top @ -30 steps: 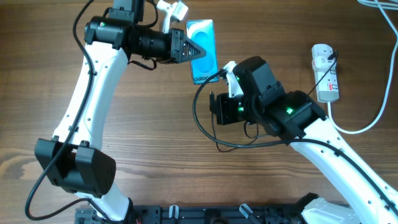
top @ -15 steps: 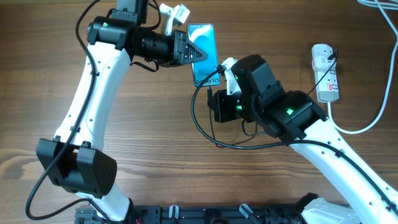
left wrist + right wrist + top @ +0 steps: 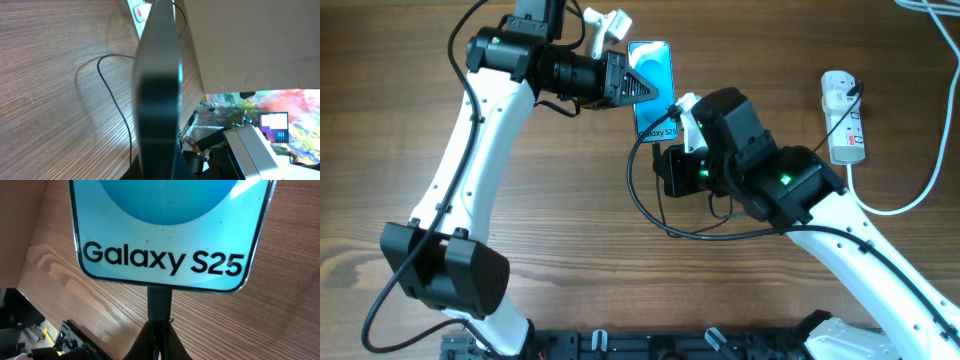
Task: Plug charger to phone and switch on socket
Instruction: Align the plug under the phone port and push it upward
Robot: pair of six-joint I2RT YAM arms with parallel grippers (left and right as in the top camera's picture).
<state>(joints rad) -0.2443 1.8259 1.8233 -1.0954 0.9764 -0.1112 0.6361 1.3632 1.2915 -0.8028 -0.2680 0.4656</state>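
Note:
My left gripper [image 3: 638,88] is shut on the phone [image 3: 653,85], a flat phone with a cyan screen, and holds it above the table at the back middle. In the left wrist view the phone [image 3: 157,90] shows edge-on. My right gripper [image 3: 672,128] is shut on the charger's dark connector [image 3: 160,305], whose tip meets the bottom edge of the phone [image 3: 165,230] under the "Galaxy S25" text. The thin black cable [image 3: 650,215] loops below the right arm. The white socket [image 3: 844,118] lies at the right.
A thick white cord [image 3: 920,190] curves from the socket to the right edge. The wooden table [image 3: 570,220] lies under both arms. The right arm's body [image 3: 770,180] lies between the phone and the socket.
My left gripper has carried the phone slightly right and toward the right gripper. The connector now sits at the phone's bottom edge.

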